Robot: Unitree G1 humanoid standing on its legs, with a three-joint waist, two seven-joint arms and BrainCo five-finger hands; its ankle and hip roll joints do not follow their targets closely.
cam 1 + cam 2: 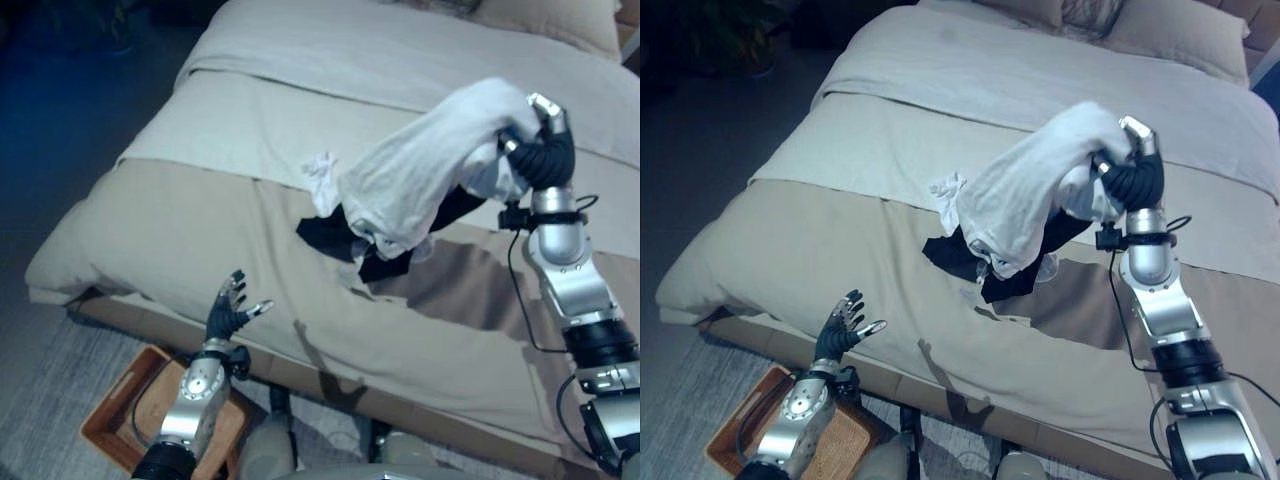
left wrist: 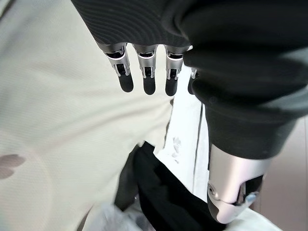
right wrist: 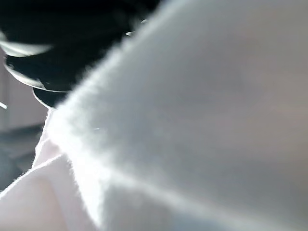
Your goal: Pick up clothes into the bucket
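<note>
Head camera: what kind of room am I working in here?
Most likely a bedroom. A made bed with pillows at its head fills the scene, a white garment hangs from the right hand, and a woven basket sits on the floor.

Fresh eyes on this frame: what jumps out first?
The right hand, raised over the bed, is shut on a white garment that hangs down from it toward a dark garment lying on the cover. Next, the left hand, open with fingers spread, low by the bed's near edge. Below it, a brown woven basket on the floor.
</note>
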